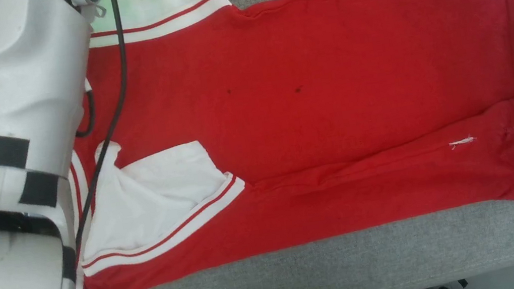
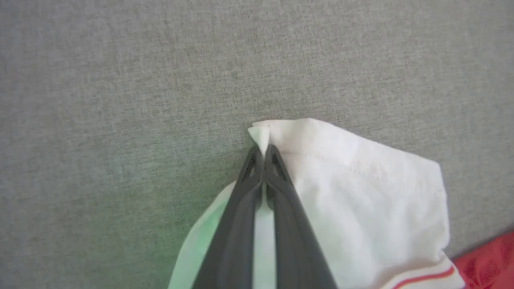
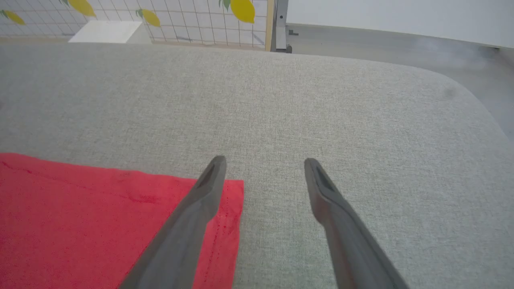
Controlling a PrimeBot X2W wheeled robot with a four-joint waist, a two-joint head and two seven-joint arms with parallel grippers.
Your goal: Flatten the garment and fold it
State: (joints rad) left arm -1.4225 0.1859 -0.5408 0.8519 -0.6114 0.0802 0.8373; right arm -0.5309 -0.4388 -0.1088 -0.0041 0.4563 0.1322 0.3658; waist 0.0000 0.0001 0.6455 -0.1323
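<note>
The red jersey (image 1: 329,82) lies spread across the grey padded table (image 1: 356,262), hem at the right, neck and sleeves at the left. The lower white sleeve is folded in over the red body. In the left wrist view my left gripper (image 2: 263,150) is shut on the end of the jersey's other white sleeve (image 2: 361,188), held just above the table. My left forearm (image 1: 8,151) covers the jersey's left end. My right gripper (image 3: 263,162) is open above the table, its left finger (image 3: 200,200) over a hem corner of the jersey (image 3: 80,224).
The table's front edge (image 1: 410,284) runs along the bottom of the head view. In the right wrist view the table's rounded corner (image 3: 461,92) drops to the floor. Behind it are a lemon-printed grid panel (image 3: 180,16) and a white box (image 3: 108,32).
</note>
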